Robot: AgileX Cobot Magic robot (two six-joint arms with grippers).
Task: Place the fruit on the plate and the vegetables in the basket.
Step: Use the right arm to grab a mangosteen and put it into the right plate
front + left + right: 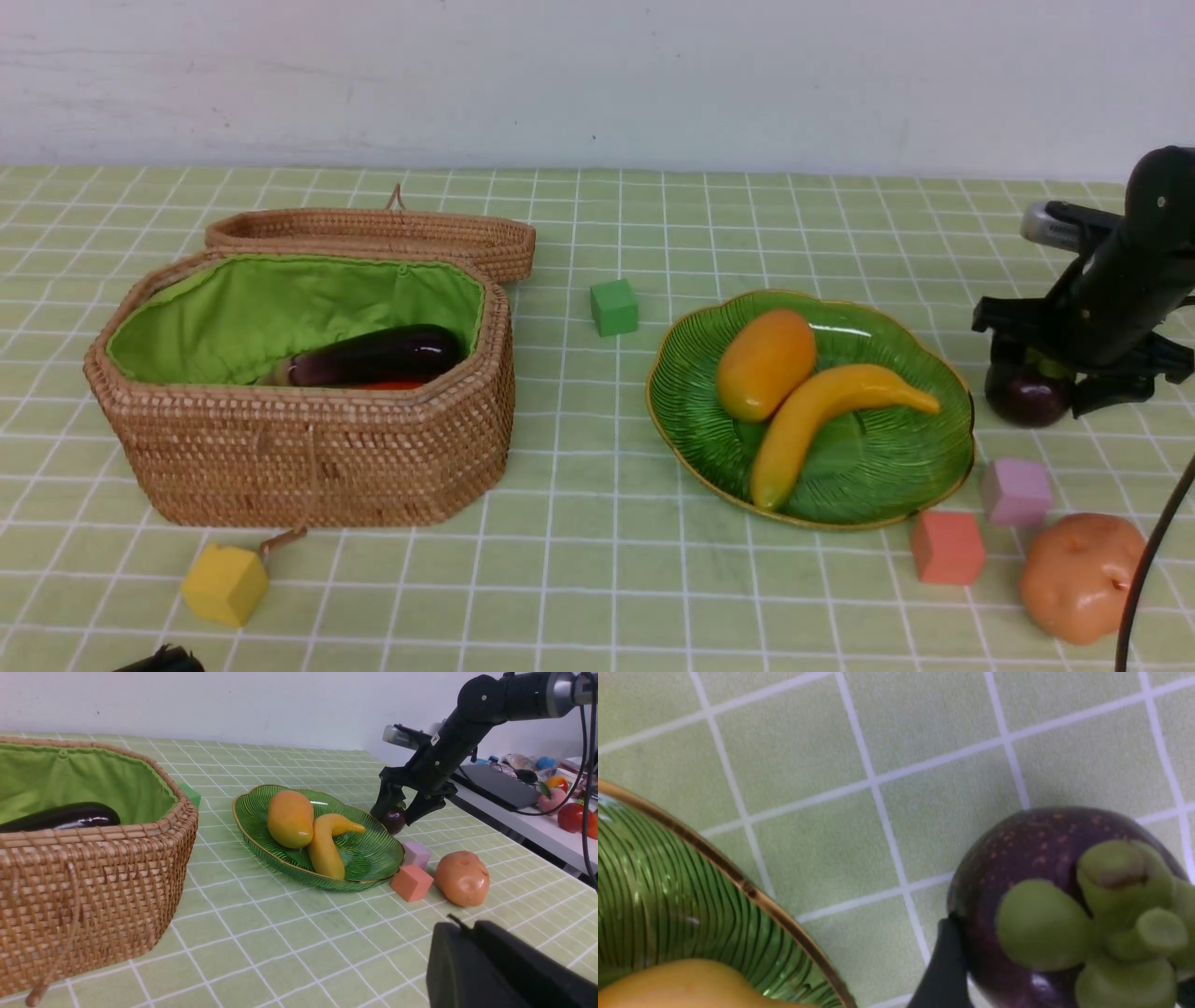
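The mangosteen [1027, 397] [1017, 858] stands on the cloth just right of the plate [887, 448]. My right gripper [1041, 387] comes down over it, fingers [943, 970] against its sides, still open. A mango [766, 364] and a banana [822, 411] lie on the plate. In the basket [308, 401] are the eggplant [373, 355] and a sliver of something red [392, 385]. The potato [1078, 579] sits at the front right. My left gripper [460, 926] hangs shut and empty near the table's front left.
The basket's lid [373, 233] lies open behind it. Cubes are scattered about: green [613, 306] between basket and plate, yellow [224, 583] before the basket, orange [948, 548] and pink [1016, 492] between plate and potato. A cluttered side table [514, 793] stands beyond the right arm.
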